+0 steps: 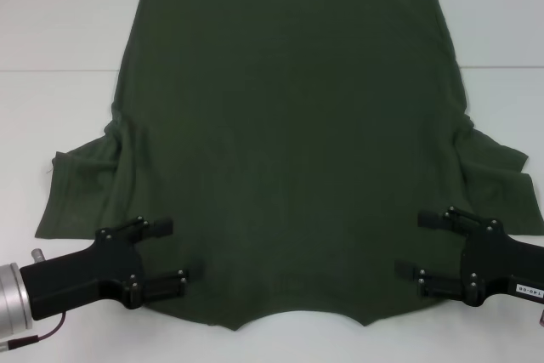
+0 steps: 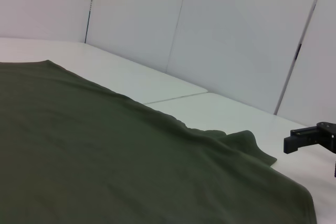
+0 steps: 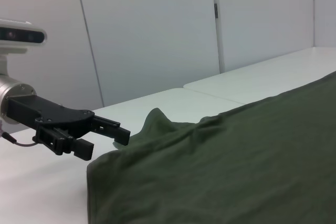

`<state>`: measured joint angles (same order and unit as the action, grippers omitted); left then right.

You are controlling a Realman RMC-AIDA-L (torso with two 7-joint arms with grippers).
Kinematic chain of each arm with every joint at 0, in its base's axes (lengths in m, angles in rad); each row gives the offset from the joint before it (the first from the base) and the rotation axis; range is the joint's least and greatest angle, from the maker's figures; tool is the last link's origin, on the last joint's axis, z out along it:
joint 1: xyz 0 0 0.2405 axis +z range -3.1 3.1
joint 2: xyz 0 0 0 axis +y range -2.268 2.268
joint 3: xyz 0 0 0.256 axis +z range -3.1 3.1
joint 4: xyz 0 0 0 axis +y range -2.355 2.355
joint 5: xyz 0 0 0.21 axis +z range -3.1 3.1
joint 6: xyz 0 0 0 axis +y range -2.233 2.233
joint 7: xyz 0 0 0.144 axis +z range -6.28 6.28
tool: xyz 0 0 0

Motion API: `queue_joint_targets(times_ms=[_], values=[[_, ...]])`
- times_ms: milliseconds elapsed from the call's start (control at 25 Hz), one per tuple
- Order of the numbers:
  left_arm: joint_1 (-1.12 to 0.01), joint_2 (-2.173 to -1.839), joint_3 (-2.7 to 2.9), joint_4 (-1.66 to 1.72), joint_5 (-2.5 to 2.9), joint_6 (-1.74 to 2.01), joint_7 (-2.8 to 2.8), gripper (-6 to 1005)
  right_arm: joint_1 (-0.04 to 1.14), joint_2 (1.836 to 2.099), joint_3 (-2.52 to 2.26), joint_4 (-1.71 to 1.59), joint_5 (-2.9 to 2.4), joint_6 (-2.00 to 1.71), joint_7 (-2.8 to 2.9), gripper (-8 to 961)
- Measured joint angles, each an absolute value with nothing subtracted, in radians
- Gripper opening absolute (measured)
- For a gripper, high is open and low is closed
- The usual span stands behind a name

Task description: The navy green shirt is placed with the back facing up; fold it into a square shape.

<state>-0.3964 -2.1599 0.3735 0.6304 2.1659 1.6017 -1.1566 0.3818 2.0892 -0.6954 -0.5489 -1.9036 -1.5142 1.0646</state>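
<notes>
Soft matte green shirt (image 1: 289, 142) spread flat, sleeves rumpled; left gripper (image 1: 174, 252) and right gripper (image 1: 415, 244) gaping wide, empty, at shoulders.

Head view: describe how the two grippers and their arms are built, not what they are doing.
Both the left gripper and right gripper are matte black, with two flat angular fingers dotted with silver screws. The left arm has a silver metal wrist collar and a thin dark red cable. The right gripper carries a small white label with black print.
</notes>
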Motion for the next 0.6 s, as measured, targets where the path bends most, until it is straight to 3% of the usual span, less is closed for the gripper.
queue_joint_targets(times_ms=[480, 600], values=[[-0.4, -2.16, 0.372, 0.632, 2.166, 1.602, -1.195, 920, 0.382, 2.089, -0.701, -0.549, -1.904, -1.514, 1.07, 928], [-0.418, -2.147, 0.341, 0.635, 2.157, 1.6, -1.354, 920, 0.382, 2.089, -0.701, -0.549, -1.905, -1.513, 1.07, 928]])
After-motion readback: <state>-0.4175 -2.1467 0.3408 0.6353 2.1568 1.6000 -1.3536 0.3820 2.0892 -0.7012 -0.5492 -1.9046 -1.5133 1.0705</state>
